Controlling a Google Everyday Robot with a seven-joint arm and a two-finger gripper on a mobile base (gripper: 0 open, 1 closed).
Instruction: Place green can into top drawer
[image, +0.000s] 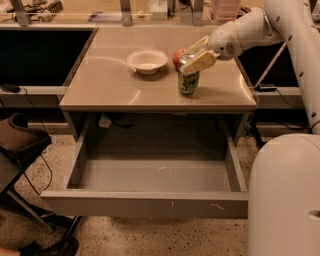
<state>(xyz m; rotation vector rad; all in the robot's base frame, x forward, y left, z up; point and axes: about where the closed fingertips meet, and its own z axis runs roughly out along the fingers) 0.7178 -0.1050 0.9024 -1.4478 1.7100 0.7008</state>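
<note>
Gripper (194, 56) at table's right, jaws closing around green can's top, apple (177, 56) just behind them, top drawer (150, 202) open below.

gripper (195, 55) at can (188, 83) on table (107, 90), bowl (147, 60) left, top drawer (145, 204) below

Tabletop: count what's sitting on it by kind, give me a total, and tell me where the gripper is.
Green can: 1
Red apple: 1
White bowl: 1
Total: 3
The gripper is at the top of the can, which stands upright on the table. The top drawer is pulled open below.
</note>
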